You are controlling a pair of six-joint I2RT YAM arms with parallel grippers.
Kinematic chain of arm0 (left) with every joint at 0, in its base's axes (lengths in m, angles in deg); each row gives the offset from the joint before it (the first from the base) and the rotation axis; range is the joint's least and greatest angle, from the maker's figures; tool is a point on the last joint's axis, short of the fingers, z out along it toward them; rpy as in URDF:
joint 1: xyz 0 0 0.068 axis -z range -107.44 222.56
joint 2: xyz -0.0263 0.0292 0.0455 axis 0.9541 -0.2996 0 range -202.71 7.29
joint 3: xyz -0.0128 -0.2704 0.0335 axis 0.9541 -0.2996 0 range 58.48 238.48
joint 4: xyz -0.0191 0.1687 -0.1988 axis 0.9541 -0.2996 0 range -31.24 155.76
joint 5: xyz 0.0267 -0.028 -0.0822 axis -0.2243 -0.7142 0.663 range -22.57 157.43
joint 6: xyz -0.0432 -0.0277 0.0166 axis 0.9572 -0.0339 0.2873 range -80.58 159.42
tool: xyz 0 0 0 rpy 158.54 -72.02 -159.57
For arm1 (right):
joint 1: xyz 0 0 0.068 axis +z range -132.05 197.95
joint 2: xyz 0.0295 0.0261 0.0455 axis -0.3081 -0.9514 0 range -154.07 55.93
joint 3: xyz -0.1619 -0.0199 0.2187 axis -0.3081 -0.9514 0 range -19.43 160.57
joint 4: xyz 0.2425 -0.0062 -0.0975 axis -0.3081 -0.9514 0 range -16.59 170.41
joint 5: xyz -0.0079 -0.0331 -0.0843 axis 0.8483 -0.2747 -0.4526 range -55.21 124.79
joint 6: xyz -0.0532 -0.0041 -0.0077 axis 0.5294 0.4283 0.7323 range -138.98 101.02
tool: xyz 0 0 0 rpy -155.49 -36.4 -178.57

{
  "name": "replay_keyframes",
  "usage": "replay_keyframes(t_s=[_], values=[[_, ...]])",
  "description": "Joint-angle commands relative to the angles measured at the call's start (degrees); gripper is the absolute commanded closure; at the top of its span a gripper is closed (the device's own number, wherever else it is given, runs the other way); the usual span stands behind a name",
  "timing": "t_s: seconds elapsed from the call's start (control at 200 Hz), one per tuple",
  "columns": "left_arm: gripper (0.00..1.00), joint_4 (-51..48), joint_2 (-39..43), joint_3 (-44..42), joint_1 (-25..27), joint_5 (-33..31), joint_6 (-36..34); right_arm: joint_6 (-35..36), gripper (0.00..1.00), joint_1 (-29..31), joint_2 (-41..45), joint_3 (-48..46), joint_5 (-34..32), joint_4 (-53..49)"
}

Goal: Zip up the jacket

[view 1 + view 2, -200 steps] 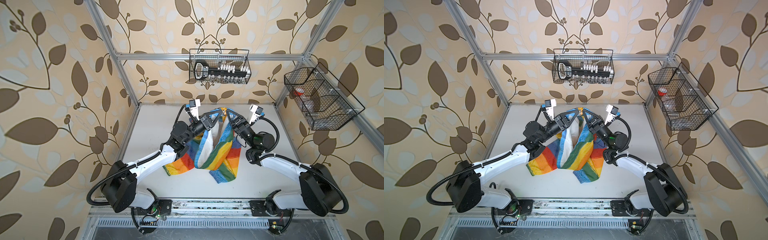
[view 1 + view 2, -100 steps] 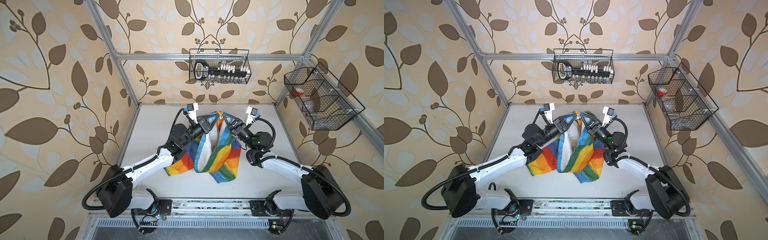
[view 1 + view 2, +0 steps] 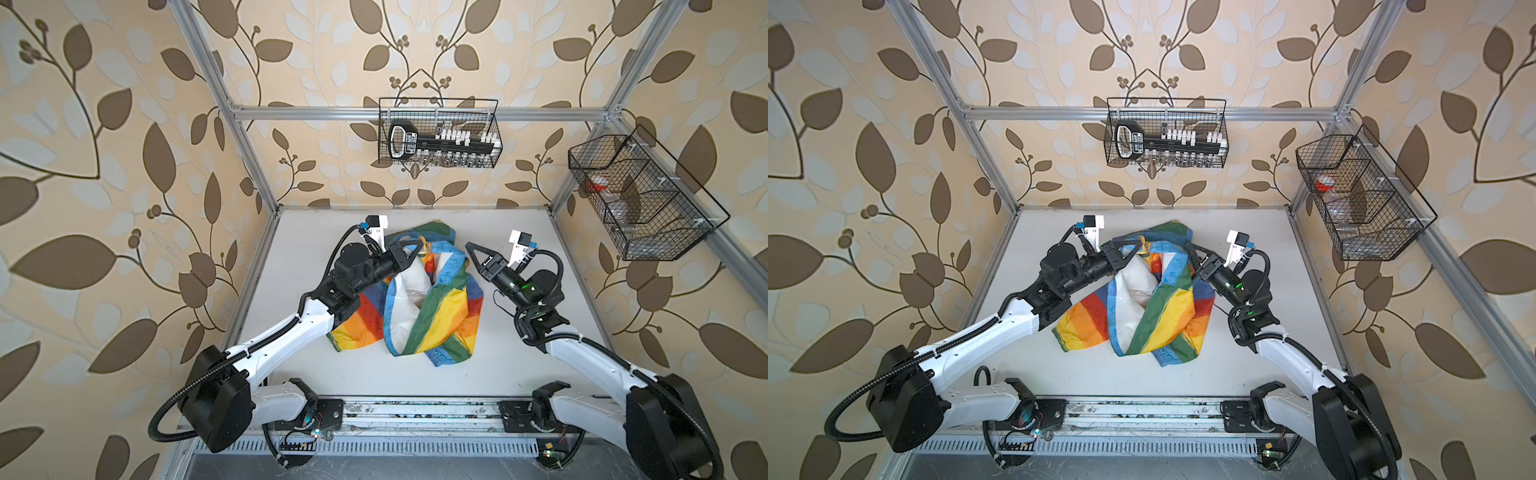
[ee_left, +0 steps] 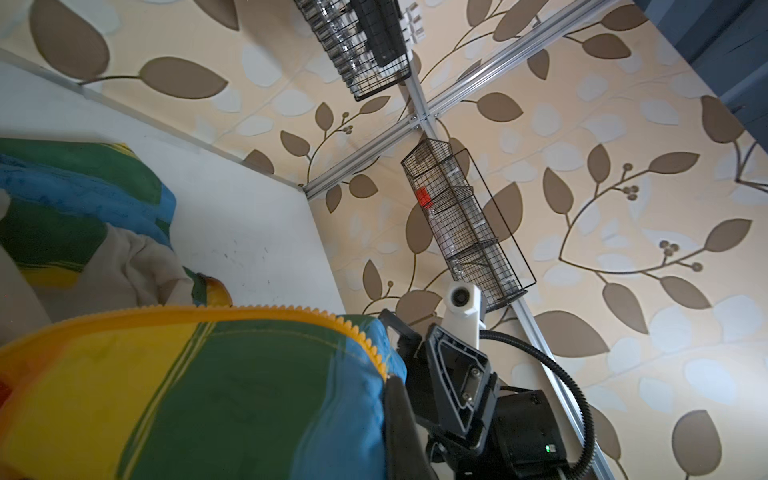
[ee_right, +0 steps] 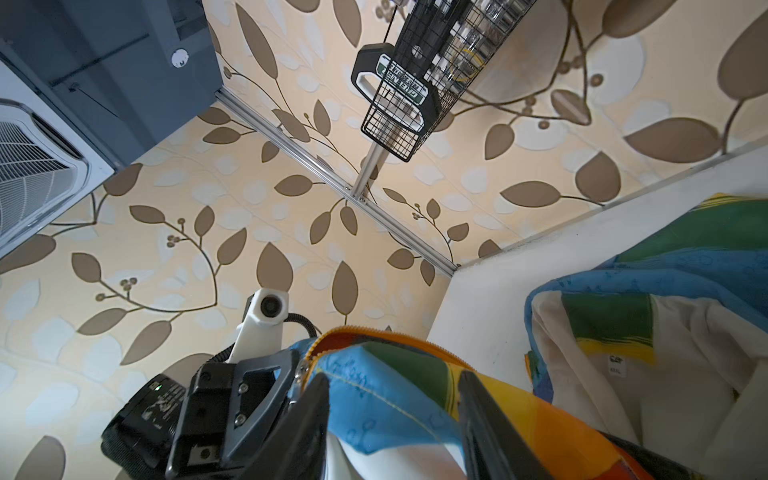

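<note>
The jacket (image 3: 436, 316) is lying crumpled mid-frame on the table (image 3: 299, 257). The left fingers (image 3: 398, 251) are clenching its upper zipper edge; the right fingers (image 5: 316, 411) are standing apart, released, fabric lying beyond their tips. A wire basket (image 3: 440, 133) is hanging above.

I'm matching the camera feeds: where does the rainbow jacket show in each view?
A top view: the jacket lies mid-frame.
A top view: also mid-frame.
Left wrist: lower left corner.
Right wrist: lower right corner.
Shared landmark: the wire basket on the back wall.
</note>
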Motion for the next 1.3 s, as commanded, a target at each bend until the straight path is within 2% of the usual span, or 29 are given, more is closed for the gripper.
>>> replay_keyframes(t_s=[0.0, 0.085, 0.16, 0.23, 0.245, 0.27, 0.295, 0.325, 0.415, 0.455, 0.545, 0.64, 0.685, 0.75, 0.975, 1.065, 1.165, 1.295], values=[[1.0, -6.55, 3.3, 4.52, -1.1, 4.5, -3.36, 16.17, 0.48, 0.62, 6.95, 4.41, 0.12, -21.95], [1.0, -10.98, 3.74, 6.4, -1.8, 6.75, -4.81, 27.88, 0.45, 3.63, 10.9, 9.17, -5.29, -35.27], [1.0, -14.56, 3.79, 7.97, -2.43, 8.33, -5.23, 35.42, 0.53, 6.66, 11.85, 13.6, -8.59, -43.28], [1.0, -18.21, 3.34, 9.79, -3.3, 10.25, -5.33, 39.64, 0.54, 9.5, 11.45, 17.66, -11.77, -48.78], [1.0, -19.16, 3.15, 10.34, -3.54, 10.96, -5.41, 40.39, 0.54, 10.06, 11.28, 18.47, -12.14, -49.7], [1.0, -20.6, 2.78, 11.08, -3.87, 12.02, -5.42, 41.57, 0.45, 11.0, 10.92, 19.64, -12.53, -50.9], [1.0, -22.25, 2.42, 11.98, -4.38, 13.3, -5.44, 42.58, 0.42, 11.74, 10.54, 20.91, -12.5, -51.9], [1.0, -23.89, 1.97, 12.95, -4.94, 14.93, -5.39, 43.58, 0.42, 12.56, 10.07, 22.29, -12.21, -52.98], [1.0, -28.22, 0.82, 15.64, -6.67, 19.5, -5.27, 47.58, 0.53, 14.21, 8.26, 25.96, -6.38, -55.72], [1.0, -29.78, 0.52, 16.62, -7.28, 21.19, -5.24, 49.18, 0.55, 15.03, 7.43, 27.52, -3.48, -56.87], [1.0, -32.62, 0.15, 18.4, -8.28, 24.47, -5.42, 52.18, 0.55, 17.39, 6.55, 29.88, -1.46, -59.12], [1.0, -35.78, -0.12, 19.87, -8.94, 26.7, -6.28, 53.98, 0.43, 19.33, 6.59, 30.94, -2.84, -60.06], [1.0, -36.43, -0.13, 20.1, -9.05, 27.5, -6.38, 54.9, 0.4, 20.26, 6.65, 31.01, -4.38, -60.04], [1.0, -36.58, -0.12, 20.27, -9.12, 28.9, -6.27, 55.98, 0.41, 21.44, 6.2, 31.32, -5.76, -60.36], [1.0, -38.32, 0.32, 20.51, -9.12, 31.76, -7.49, 58.31, 0.53, 25.65, 1.66, 34.04, -7.78, -61.85], [1.0, -38.9, 0.19, 20.36, -9.12, 32.71, -7.45, 59.48, 0.53, 28.34, -0.18, 35.21, -10.68, -62.07], [1.0, -39.39, 0.14, 20.12, -9.12, 33.63, -7.35, 60.69, 0.47, 31.02, -2.27, 36.54, -14.2, -62.53], [1.0, -38.96, 0.49, 19.59, -9.12, 34.18, -6.98, 61.09, 0.46, 32.48, -3.61, 36.93, -16.25, -61.77]])
